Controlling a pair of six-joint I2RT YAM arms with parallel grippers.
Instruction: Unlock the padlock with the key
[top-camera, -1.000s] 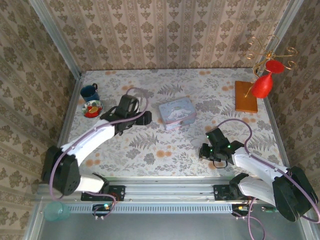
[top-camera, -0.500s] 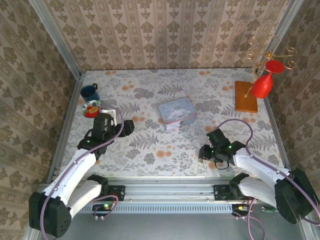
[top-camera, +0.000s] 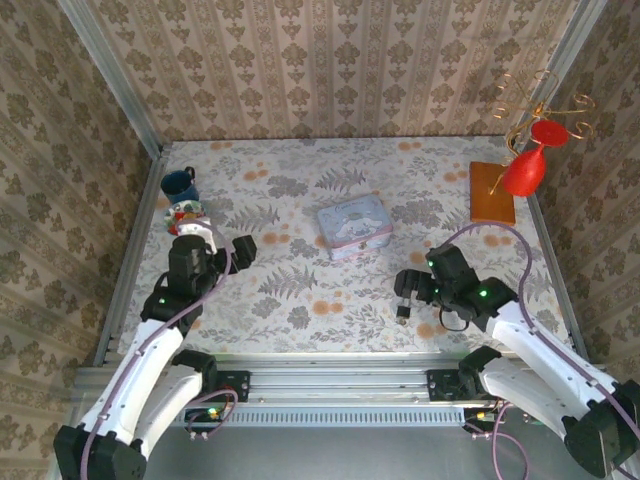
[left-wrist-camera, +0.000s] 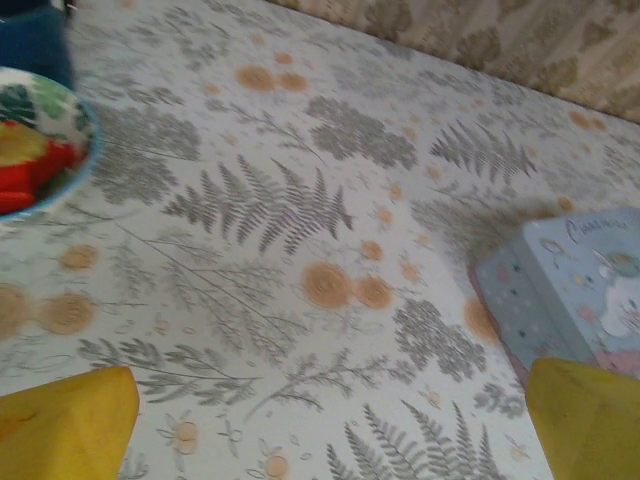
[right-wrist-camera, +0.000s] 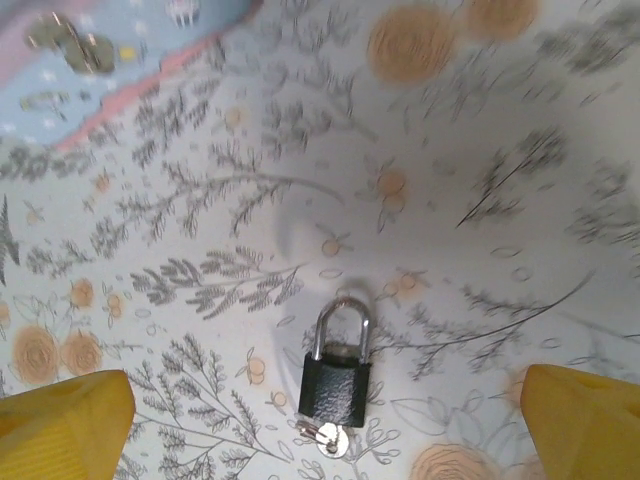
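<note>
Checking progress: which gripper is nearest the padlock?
The right gripper: the padlock lies flat below its open yellow fingers; the left gripper hangs far off by the bowl.

Pastel tin (top-camera: 354, 228), blue mug (top-camera: 180, 184), patterned bowl (left-wrist-camera: 88, 150)

On the desk (top-camera: 300, 310), the padlock (right-wrist-camera: 335, 385) lies just below the right end effector (top-camera: 402, 297), the key (right-wrist-camera: 328, 437) touching its nearer end, the tin box (right-wrist-camera: 100, 60) farther ahead-left; the bowl (left-wrist-camera: 88, 140) sits ahead-left of the left end effector (top-camera: 220, 240).
</note>
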